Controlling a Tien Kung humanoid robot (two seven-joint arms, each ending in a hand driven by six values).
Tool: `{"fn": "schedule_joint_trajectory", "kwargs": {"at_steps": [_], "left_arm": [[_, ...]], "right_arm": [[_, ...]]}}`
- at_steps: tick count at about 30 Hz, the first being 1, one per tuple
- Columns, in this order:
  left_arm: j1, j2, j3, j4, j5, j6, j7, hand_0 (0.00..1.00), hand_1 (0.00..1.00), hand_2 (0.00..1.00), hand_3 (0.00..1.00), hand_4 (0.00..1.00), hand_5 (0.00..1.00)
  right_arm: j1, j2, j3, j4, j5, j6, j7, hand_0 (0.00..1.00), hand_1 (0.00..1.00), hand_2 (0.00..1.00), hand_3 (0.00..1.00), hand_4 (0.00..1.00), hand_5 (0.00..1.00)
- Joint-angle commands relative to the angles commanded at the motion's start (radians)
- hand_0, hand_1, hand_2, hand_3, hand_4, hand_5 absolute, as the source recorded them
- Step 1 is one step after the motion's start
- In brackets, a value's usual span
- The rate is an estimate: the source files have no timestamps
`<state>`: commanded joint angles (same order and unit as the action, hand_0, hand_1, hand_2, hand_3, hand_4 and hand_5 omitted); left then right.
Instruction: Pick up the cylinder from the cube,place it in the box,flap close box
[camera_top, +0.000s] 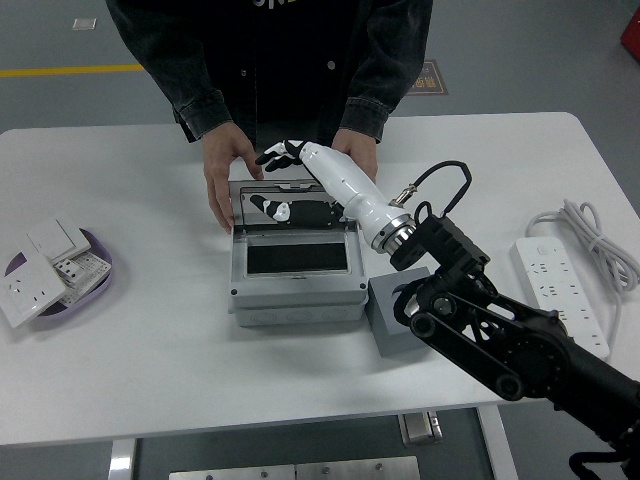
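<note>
The grey box (295, 300) stands in the middle of the table with its clear-paned lid (293, 205) upright at the back. My right hand (268, 180) is white, with black fingertips (272, 155) reaching over the lid's top edge and the thumb in front of the pane; the fingers are extended and hold nothing. The orange cylinder does not show; the box's inside shows only a dark panel (297, 258). The grey cube (398, 315) sits right of the box, under my forearm. A person's hands (222, 180) rest at the lid's two sides.
A purple bowl (100, 275) with white switch plates sits at the left edge. A white power strip (560, 295) with its coiled cable (600, 245) lies at the right. The person stands at the far side.
</note>
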<state>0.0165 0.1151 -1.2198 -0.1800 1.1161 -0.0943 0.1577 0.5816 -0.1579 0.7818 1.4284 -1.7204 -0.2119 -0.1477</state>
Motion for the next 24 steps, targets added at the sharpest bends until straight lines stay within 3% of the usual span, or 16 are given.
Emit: {"fn": "schedule_joint_trajectory", "kwargs": {"at_steps": [1,8,14,24], "left_arm": [[-0.001,0.001,-0.001,0.0,0.001,0.0,0.0,0.64,0.666,0.584,0.652,0.729,0.361],[-0.008,0.005,0.001,0.0,0.006,-0.001,0.001,0.64,0.665,0.583,0.652,0.73,0.362],[-0.01,0.006,0.002,0.0,0.008,-0.001,0.001,0.64,0.666,0.582,0.651,0.73,0.361],[-0.01,0.008,0.0,0.0,0.008,-0.001,0.0,0.64,0.665,0.582,0.65,0.73,0.359]], "right_arm": [[0.013,-0.002,-0.001,-0.013,0.009,0.0,-0.002,0.589,0.604,0.621,0.673,0.736,0.395],[0.117,0.005,-0.05,-0.163,0.072,0.004,0.003,0.556,0.596,0.617,0.669,0.737,0.397],[0.138,0.002,-0.106,-0.265,0.098,0.005,0.015,0.546,0.59,0.612,0.669,0.728,0.387],[0.102,-0.071,-0.158,-0.128,0.078,-0.008,0.016,0.542,0.587,0.608,0.666,0.71,0.375]]}}
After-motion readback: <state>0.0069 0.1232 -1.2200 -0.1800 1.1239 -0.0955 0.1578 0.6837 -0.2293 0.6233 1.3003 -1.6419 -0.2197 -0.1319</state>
